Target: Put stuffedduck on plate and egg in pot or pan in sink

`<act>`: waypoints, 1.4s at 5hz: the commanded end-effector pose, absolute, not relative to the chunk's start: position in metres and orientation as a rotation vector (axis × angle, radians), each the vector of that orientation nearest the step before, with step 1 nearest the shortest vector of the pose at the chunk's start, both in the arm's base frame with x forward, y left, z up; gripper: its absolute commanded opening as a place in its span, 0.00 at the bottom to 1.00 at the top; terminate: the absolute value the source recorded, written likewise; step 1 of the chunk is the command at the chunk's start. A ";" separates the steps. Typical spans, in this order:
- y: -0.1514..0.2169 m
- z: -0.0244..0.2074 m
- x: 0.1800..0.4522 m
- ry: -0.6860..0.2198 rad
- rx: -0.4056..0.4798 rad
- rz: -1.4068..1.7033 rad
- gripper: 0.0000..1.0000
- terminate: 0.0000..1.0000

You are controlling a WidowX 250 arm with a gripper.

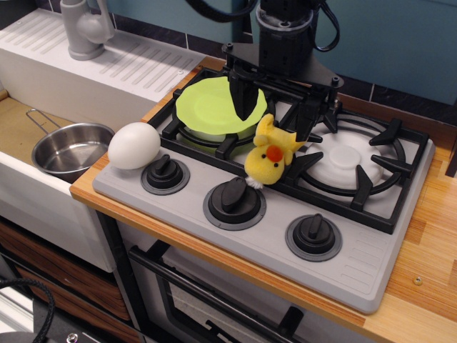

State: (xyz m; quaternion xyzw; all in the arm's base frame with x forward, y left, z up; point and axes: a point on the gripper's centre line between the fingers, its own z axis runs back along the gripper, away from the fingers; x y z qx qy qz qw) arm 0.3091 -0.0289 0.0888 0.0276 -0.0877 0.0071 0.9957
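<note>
Three black stove knobs (234, 198) line the grey front panel of the toy cooktop (371, 275), closest to the camera. Just behind the middle knob, the stuffedduck (269, 155) lies tilted with its orange beak facing forward, its lower end close to the panel. The gripper (275, 114) stands over it, black fingers (243, 96) spread fairly wide; the right finger seems to press on the duck's upper side near the wing, though whether the duck is truly pinched I cannot tell from this angle.

Behind the left finger lies the lime-green plate (211, 106), resting on the left burner grate (187, 128), with the duck just beside its front right edge and not on it. The egg (133, 146) sits on the cooktop's left front corner, touching the panel beside the left knob. Left of it, lower down, the steel pan (70, 150) rests in the sink (16, 128), its wire handle pointing away toward the back. A grey faucet (84, 28) stands on the white draining board (136, 68).
</note>
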 end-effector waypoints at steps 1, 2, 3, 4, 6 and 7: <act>-0.029 0.089 0.309 -0.176 0.055 0.014 1.00 0.00; -0.031 0.074 0.315 -0.205 0.036 0.019 1.00 0.00; -0.033 0.059 0.322 -0.235 0.016 0.022 1.00 0.00; -0.032 0.052 0.325 -0.247 0.009 0.018 1.00 0.00; -0.031 0.050 0.326 -0.239 0.009 0.023 1.00 0.00; -0.032 0.053 0.325 -0.215 0.008 0.028 0.00 0.00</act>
